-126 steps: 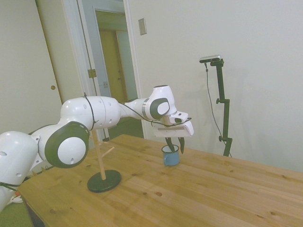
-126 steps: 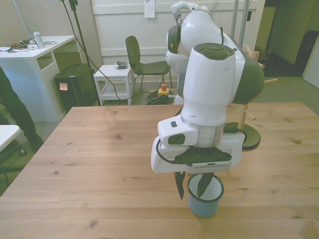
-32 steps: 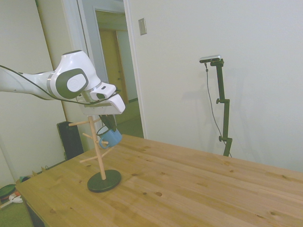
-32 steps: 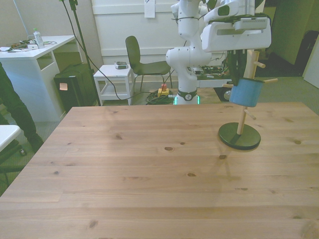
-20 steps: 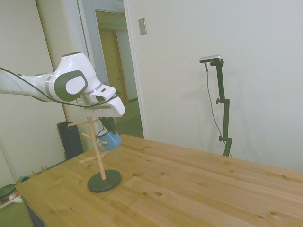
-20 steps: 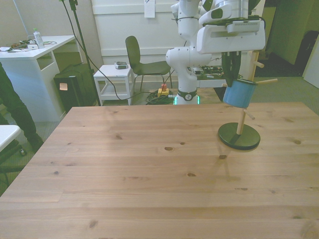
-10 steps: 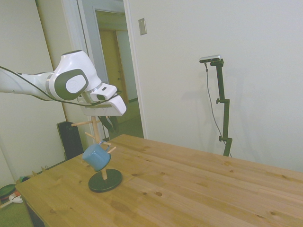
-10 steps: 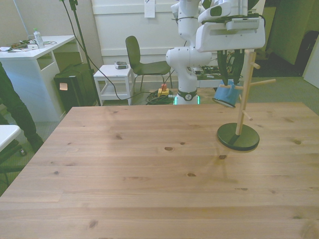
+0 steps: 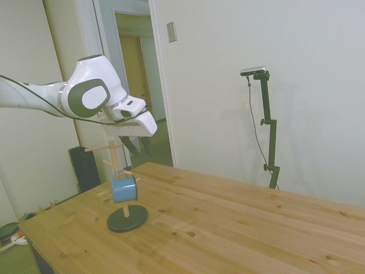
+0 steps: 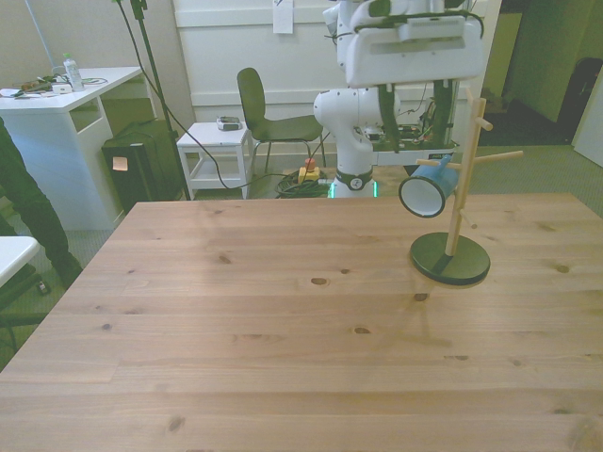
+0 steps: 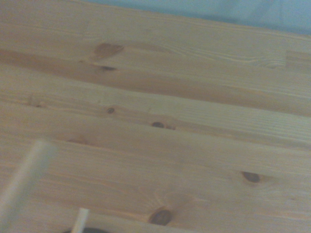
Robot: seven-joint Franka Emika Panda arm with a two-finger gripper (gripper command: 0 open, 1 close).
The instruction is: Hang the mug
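The light-blue enamel mug hangs by its loop handle from a peg of the wooden rack, its round dark base on the knotty pine table. The jaws above hold nothing; their gap I cannot tell.

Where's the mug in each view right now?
Side view: the mug hangs by its handle on a peg of the wooden mug tree, at the picture's left, below the gripper.
Front view: the mug hangs at the front view's right, just left of the tree's post, white inside facing the camera.
Wrist view: not in it; only table boards and blurred pegs.
Shared landmark: the tree's dark round base.
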